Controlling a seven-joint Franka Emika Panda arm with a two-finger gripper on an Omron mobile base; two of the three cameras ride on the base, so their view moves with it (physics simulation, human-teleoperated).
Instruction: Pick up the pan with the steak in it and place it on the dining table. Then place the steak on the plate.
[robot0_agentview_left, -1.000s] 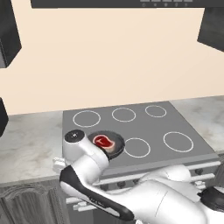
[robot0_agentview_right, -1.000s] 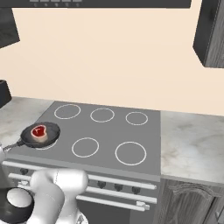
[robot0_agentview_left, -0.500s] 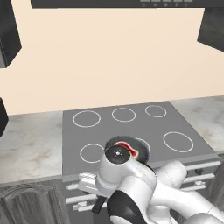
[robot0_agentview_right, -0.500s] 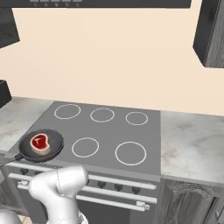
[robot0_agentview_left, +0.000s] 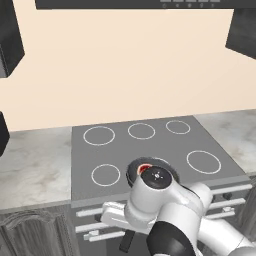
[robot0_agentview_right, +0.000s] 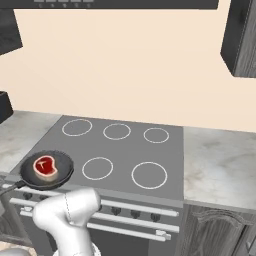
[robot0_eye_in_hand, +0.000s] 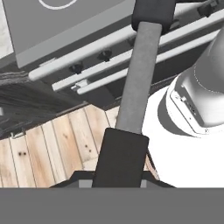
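one claw (robot0_eye_in_hand: 118, 175) clamped on pan (robot0_agentview_right: 47, 170) handle, steak (robot0_agentview_right: 44, 166) inside, above stove (robot0_agentview_right: 125, 150) front edge

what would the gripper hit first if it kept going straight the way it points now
Probably the wooden plank floor in front of the grey stove. The hand view looks down along the long black pan handle it is shut on, with planks beyond. Depth is unclear.
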